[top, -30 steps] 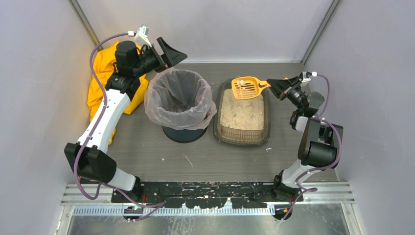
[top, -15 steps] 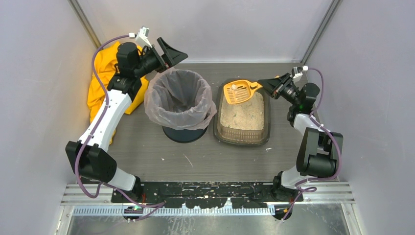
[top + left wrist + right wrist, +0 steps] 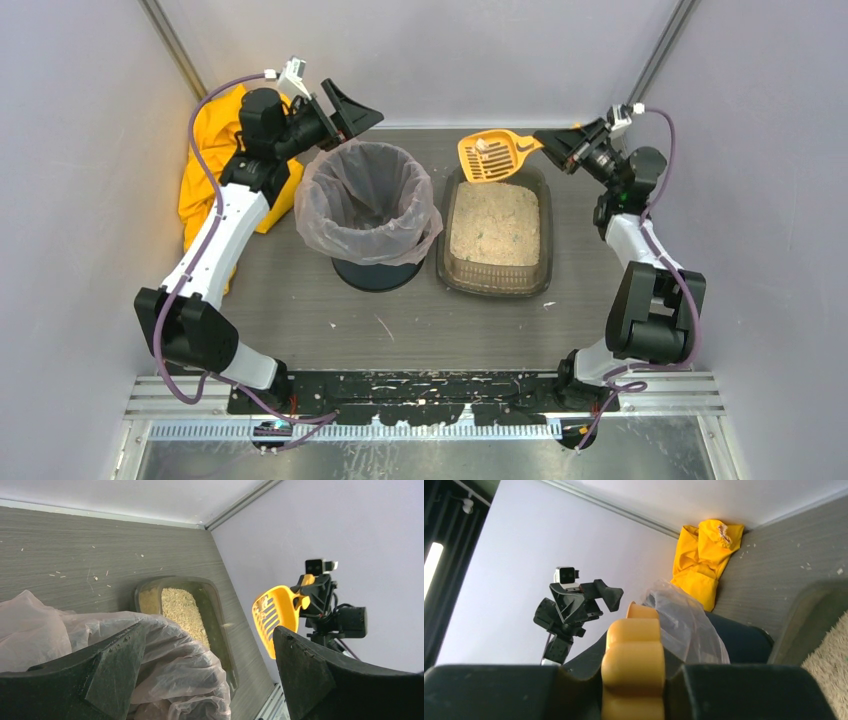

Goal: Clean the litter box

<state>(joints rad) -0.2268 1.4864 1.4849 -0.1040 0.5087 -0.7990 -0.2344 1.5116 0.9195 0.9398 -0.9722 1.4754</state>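
The litter box [image 3: 494, 287], a shallow dark translucent tray of beige litter, sits right of centre; it also shows in the left wrist view [image 3: 148, 583] and the right wrist view [image 3: 805, 611]. My right gripper [image 3: 556, 145] is shut on the handle of the orange slotted scoop [image 3: 487, 156], held in the air over the box's far end. A small whitish clump lies in the scoop. The handle fills the right wrist view [image 3: 634, 665] between the fingers [image 3: 504, 690]. My left gripper [image 3: 350, 108] is open and empty, above the bin's far rim.
A round bin with a clear bag liner [image 3: 368, 200] stands left of the litter box, also seen from the left wrist [image 3: 165, 660]. A yellow cloth [image 3: 205, 160] lies bunched in the far left corner. Walls close in on three sides. Litter crumbs dot the table.
My right gripper has carried the scoop a little to the left and lifted it toward the far end of the litter box. The left arm has barely moved.
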